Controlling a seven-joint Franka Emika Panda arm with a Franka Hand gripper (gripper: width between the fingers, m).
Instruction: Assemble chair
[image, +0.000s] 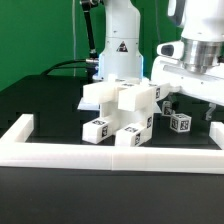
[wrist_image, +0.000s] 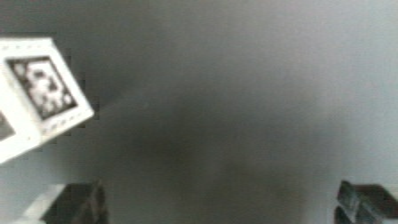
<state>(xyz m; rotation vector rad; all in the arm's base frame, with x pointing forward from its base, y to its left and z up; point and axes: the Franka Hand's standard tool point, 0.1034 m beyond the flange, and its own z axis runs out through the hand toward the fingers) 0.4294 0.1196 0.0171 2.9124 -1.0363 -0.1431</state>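
Observation:
The chair (image: 122, 108) is a cluster of white blocky parts with black-and-white tags, joined together in the middle of the dark table. A smaller tagged white part (image: 181, 122) lies just off it on the exterior view's right. My gripper (image: 192, 100) hangs just off that smaller part, beside the cluster. In the wrist view my gripper (wrist_image: 217, 202) is open: its two dark fingers (wrist_image: 75, 202) stand far apart with only bare dark table between them. One tagged white part (wrist_image: 43, 92) shows at the picture's edge, well clear of the fingers.
A long low white border wall (image: 110, 156) runs along the table's front and turns back at both ends. The robot's white base (image: 120, 45) stands behind the chair parts. A green backdrop closes the scene on the exterior view's left.

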